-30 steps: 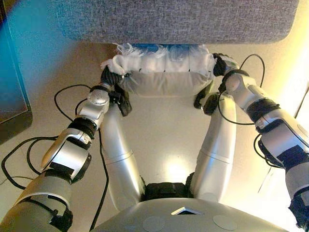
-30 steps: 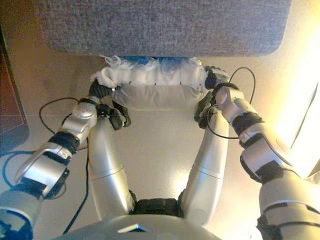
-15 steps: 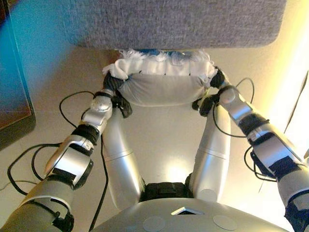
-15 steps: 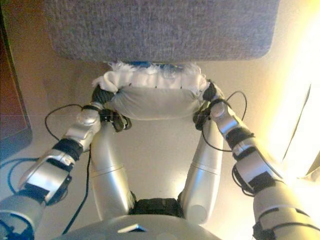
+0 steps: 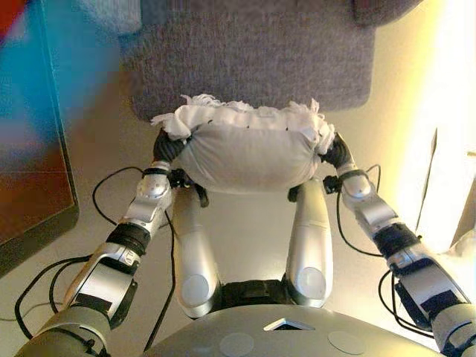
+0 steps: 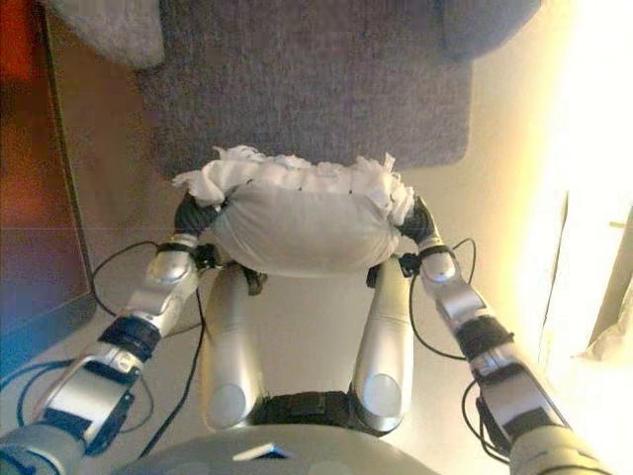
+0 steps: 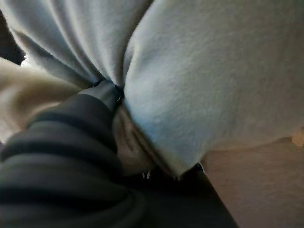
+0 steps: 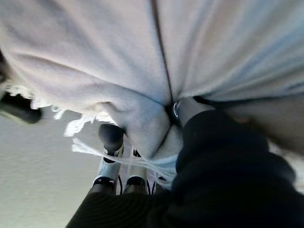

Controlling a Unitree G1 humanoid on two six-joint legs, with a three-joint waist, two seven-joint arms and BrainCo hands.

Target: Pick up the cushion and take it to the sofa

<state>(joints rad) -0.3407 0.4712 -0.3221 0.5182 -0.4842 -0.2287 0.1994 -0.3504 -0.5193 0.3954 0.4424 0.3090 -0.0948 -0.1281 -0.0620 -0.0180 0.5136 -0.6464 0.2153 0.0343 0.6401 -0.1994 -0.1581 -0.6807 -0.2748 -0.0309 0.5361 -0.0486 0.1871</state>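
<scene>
White fringed cushion (image 5: 249,152) is lifted clear of the floor (image 5: 245,230), left hand (image 5: 167,149) and right hand (image 5: 336,154) clutching its ends, at the grey sofa (image 5: 253,59) front edge; placement remains

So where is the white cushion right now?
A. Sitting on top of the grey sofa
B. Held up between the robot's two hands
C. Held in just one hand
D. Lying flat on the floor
B: the cushion hangs clear of the floor, with the left hand at one end and the right hand at the other, in front of the grey sofa.
</scene>
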